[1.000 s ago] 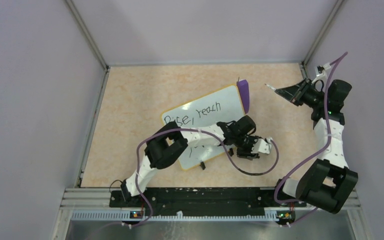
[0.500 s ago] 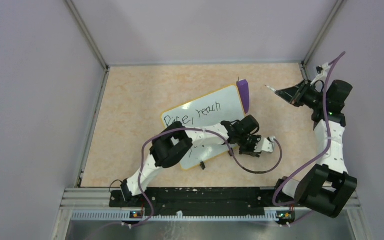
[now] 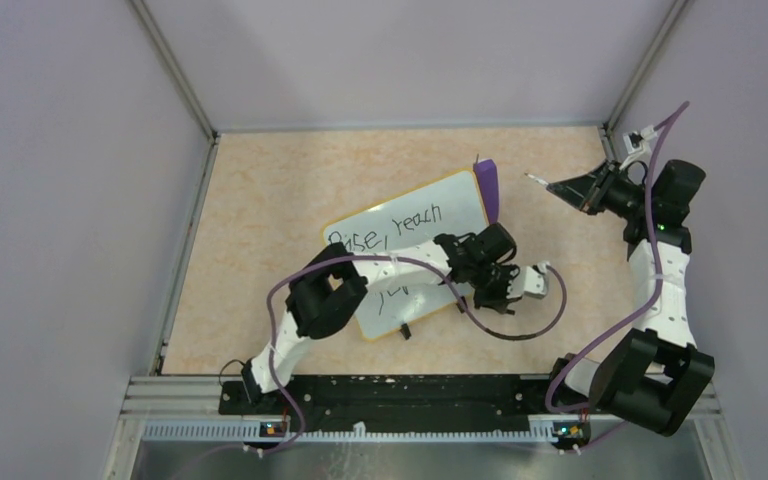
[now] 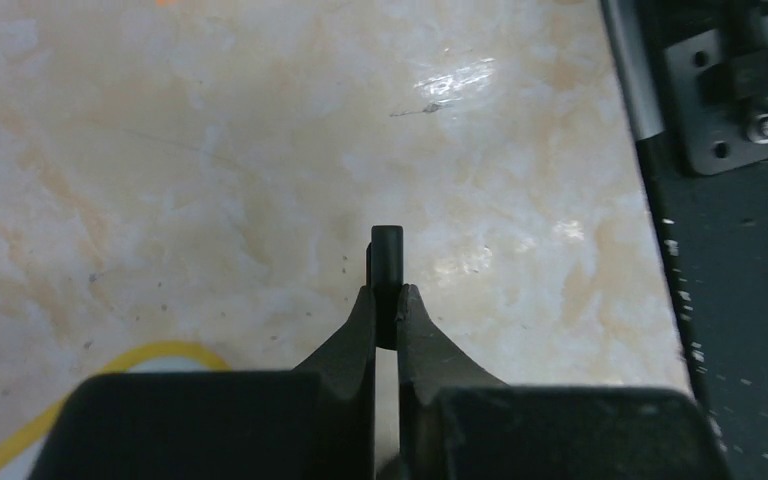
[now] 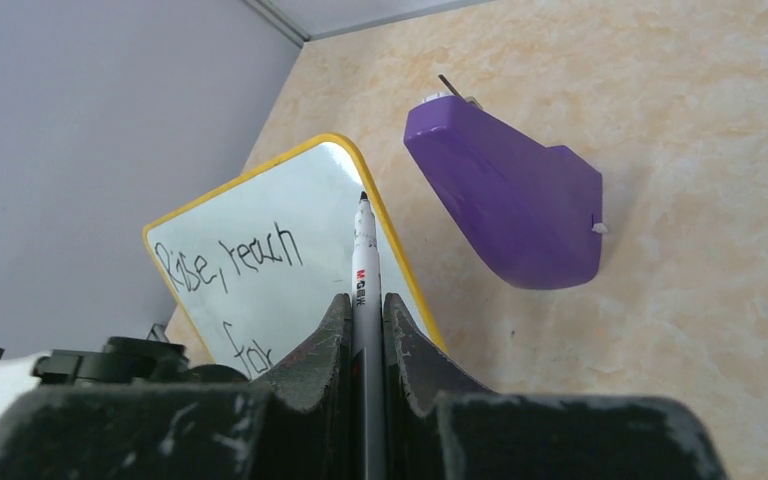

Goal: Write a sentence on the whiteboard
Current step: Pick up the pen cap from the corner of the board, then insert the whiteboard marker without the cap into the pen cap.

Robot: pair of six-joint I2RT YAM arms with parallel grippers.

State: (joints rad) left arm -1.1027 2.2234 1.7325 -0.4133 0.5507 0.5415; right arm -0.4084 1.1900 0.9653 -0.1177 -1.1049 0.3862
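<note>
Whiteboard [image 3: 455, 200] beside purple block [image 3: 488, 190], crossed by left arm [image 3: 400, 268]; right pincer [image 5: 365, 300] grips marker [image 5: 364, 260], left pincer [image 4: 387, 295] perhaps cap [image 4: 387, 255].

Sentence [image 3: 388, 230] lower line partly under left arm [image 3: 405, 267]

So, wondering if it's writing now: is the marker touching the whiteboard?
Apart. The top external view shows the marker, held in the right hand, right of the whiteboard, with the purple block between.

The whiteboard [image 3: 460, 195] lies mid-table [image 3: 260, 200], the sentence [image 3: 390, 228] on its far half. A wedge-shaped block [image 3: 488, 190] sits just beside its far right corner. Off the board's right edge hangs the left gripper [image 4: 386, 305], pinching a small cap-like piece [image 4: 386, 250]. Right of the block, the right gripper [image 3: 570, 188] grips a marker pen [image 5: 364, 270].
</note>
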